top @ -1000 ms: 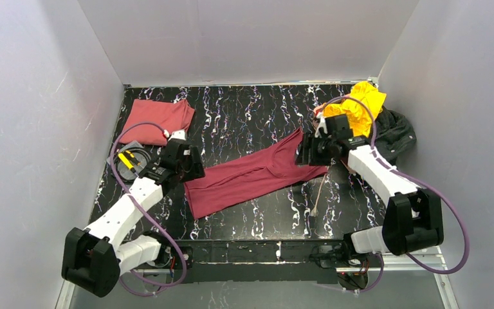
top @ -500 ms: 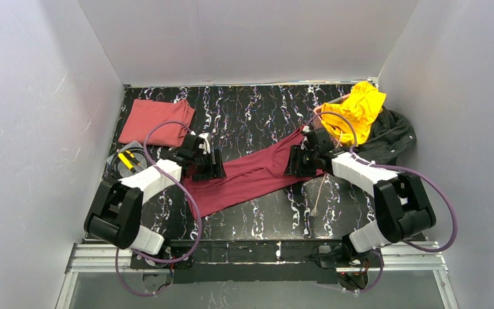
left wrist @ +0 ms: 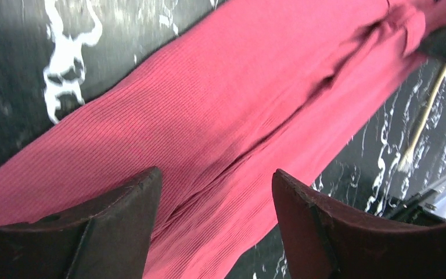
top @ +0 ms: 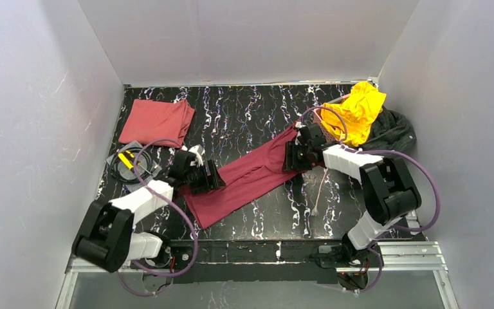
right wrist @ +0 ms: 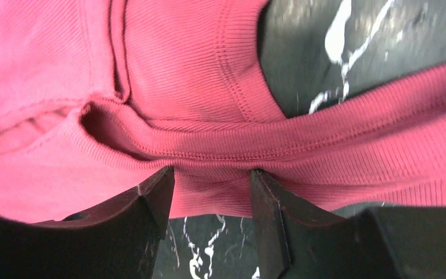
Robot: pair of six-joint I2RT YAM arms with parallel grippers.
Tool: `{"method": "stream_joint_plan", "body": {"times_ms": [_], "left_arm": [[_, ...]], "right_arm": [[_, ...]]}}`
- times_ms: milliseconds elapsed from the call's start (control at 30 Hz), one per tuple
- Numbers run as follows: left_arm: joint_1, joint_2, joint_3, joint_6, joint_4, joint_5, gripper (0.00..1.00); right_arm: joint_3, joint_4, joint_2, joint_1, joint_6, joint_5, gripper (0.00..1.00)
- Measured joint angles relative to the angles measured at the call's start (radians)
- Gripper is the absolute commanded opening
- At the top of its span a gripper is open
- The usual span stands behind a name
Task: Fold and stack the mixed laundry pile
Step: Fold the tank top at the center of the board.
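Note:
The dark maroon garment (top: 251,174) lies stretched diagonally across the middle of the table. My left gripper (top: 209,177) is open just over its lower left part, with ribbed cloth (left wrist: 238,116) between and beyond the fingers. My right gripper (top: 292,156) is open at the garment's upper right end, its fingertips (right wrist: 157,192) touching the hem edge (right wrist: 220,145). The salmon-red garment (top: 157,121) lies folded at the back left. The bright yellow garment (top: 357,109) and the charcoal-black one (top: 395,132) are bunched at the back right corner.
A thin cream cord (top: 318,193) lies on the table right of the maroon garment and shows in the left wrist view (left wrist: 421,122). A grey device with yellow parts and a black cable (top: 128,161) sits at the left. Walls close in three sides.
My left gripper has swung right onto the maroon garment's lower end, then lowered. My right gripper has moved left to its upper end. The garment's lower left part has shifted slightly.

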State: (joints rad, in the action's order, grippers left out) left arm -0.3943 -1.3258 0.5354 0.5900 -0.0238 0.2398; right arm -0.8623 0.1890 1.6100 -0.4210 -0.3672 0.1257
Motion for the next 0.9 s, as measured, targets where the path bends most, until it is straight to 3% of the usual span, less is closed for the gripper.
{"method": "stream_joint_plan", "body": {"times_ms": [333, 633, 900], "left_arm": [[-0.045, 0.256, -0.188, 0.112, 0.016, 0.054, 0.70], [-0.209, 0.356, -0.252, 0.193, 0.021, 0.077, 0.70], [-0.251, 0.379, -0.257, 0.195, 0.029, 0.116, 0.71]], "right_arm": [[-0.257, -0.050, 0.239, -0.002, 0.159, 0.000, 0.63], [-0.479, -0.094, 0.423, -0.006, 0.280, 0.073, 0.67], [-0.559, -0.019, 0.457, -0.007, 0.375, 0.174, 0.81]]}}
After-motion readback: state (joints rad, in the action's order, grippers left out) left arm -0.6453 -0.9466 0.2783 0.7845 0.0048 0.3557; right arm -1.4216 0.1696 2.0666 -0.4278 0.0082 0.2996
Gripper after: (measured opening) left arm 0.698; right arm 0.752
